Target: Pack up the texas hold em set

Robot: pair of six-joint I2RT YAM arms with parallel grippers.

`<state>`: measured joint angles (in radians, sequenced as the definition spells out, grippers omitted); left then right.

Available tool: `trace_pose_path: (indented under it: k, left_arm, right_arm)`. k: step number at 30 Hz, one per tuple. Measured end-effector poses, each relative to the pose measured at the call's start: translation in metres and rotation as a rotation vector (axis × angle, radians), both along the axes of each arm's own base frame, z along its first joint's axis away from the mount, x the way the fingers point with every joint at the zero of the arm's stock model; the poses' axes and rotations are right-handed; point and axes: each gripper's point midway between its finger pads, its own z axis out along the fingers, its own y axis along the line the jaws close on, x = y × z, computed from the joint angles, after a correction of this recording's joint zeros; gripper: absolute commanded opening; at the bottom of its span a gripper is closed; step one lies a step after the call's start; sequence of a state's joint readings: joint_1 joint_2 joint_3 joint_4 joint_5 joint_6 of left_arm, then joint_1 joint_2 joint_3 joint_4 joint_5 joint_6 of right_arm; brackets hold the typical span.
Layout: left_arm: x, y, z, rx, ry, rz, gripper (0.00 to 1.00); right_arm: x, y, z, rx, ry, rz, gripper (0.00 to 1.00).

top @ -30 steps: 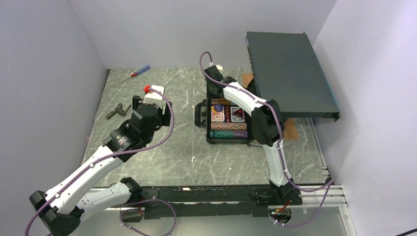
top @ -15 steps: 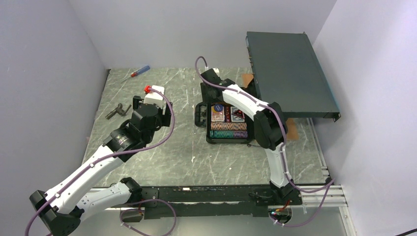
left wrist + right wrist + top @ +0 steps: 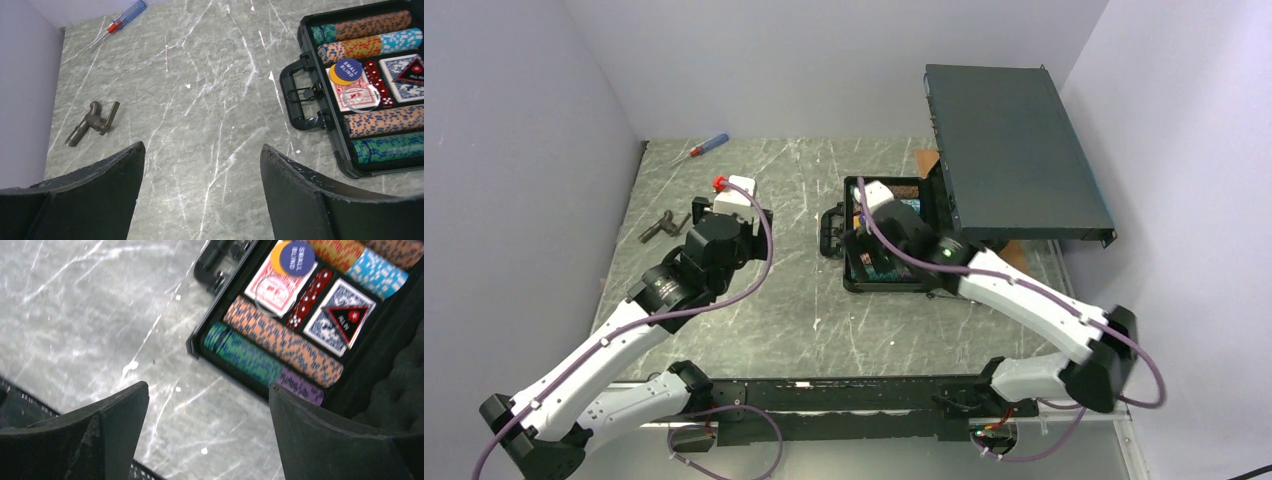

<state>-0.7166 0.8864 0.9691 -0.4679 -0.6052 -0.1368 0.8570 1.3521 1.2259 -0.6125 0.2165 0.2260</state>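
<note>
Case toward desk's right edge looks fully loaded afaict, lid up. L gripper, R gripper spread wide, empty; I'm keeping left open.

A grey marbled table carries the open dark case right of its middle. A red-and-blue-handled screwdriver lies at the far left, a small dark metal fitting near the left edge, and a large flat dark box at the far right

right end effector opened wide, drawn back to above case
</note>
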Motion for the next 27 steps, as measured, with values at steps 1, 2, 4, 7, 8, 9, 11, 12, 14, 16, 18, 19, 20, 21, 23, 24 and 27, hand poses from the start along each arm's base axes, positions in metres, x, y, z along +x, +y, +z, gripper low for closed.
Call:
trace_pose_path:
  k: [1,2,4,7,8,9,11,12,14,16,18,19,20,21,23,24,27]
  left_arm:
    - [-0.001,0.000,0.001,-0.008,-0.002,-0.003,0.87]
    - [-0.002,0.000,0.003,-0.015,-0.005,-0.005,0.87]
    - [-0.005,0.000,0.005,-0.030,-0.011,-0.013,0.87]
    - [-0.008,-0.002,0.009,-0.054,-0.017,-0.030,0.87]
    - [-0.008,-0.003,0.009,-0.062,-0.016,-0.036,0.87]
    - [-0.009,-0.004,0.010,-0.069,-0.016,-0.042,0.87]
    - [-0.010,-0.006,0.010,-0.082,-0.013,-0.051,0.87]
    - [-0.011,-0.007,0.010,-0.086,-0.013,-0.054,0.87]
    - [-0.012,-0.008,0.011,-0.095,-0.014,-0.063,0.87]
    - [-0.014,-0.008,0.013,-0.105,-0.019,-0.070,0.87]
    - [-0.015,-0.008,0.016,-0.114,-0.024,-0.076,0.87]
    - [-0.016,-0.008,0.017,-0.119,-0.027,-0.077,0.87]
    - [-0.017,-0.007,0.017,-0.123,-0.029,-0.077,0.87]
    - [-0.018,-0.007,0.018,-0.127,-0.030,-0.080,0.87]
    - [-0.019,-0.008,0.019,-0.134,-0.033,-0.085,0.87]
    - [-0.019,-0.008,0.020,-0.139,-0.033,-0.088,0.87]
    - [-0.020,-0.009,0.020,-0.147,-0.033,-0.090,0.87]
  right_arm:
    - [-0.012,-0.005,-0.001,0.008,-0.007,0.014,0.91]
    - [-0.020,-0.009,-0.002,0.021,-0.014,0.018,0.91]
    - [-0.037,-0.020,-0.005,0.061,-0.031,0.018,0.91]
    - [-0.055,-0.034,-0.004,0.159,-0.069,-0.009,0.90]
    - [-0.058,-0.041,0.001,0.198,-0.089,-0.037,0.90]
    - [-0.059,-0.048,0.007,0.234,-0.108,-0.070,0.89]
    - [-0.057,-0.060,0.022,0.304,-0.149,-0.155,0.88]
    - [-0.055,-0.065,0.026,0.326,-0.159,-0.194,0.88]
    - [-0.049,-0.080,0.029,0.353,-0.173,-0.314,0.93]
    - [-0.046,-0.096,0.021,0.347,-0.162,-0.440,0.93]
    - [-0.047,-0.117,0.005,0.306,-0.134,-0.585,0.93]
    - [-0.049,-0.128,-0.005,0.280,-0.117,-0.655,0.93]
    - [-0.053,-0.139,-0.014,0.258,-0.103,-0.721,0.93]
    - [-0.056,-0.149,-0.019,0.248,-0.096,-0.781,0.93]
    - [-0.062,-0.167,-0.023,0.266,-0.099,-0.879,0.94]
    - [-0.065,-0.177,-0.024,0.288,-0.106,-0.931,0.98]
    - [-0.072,-0.205,-0.023,0.342,-0.149,-1.044,0.99]
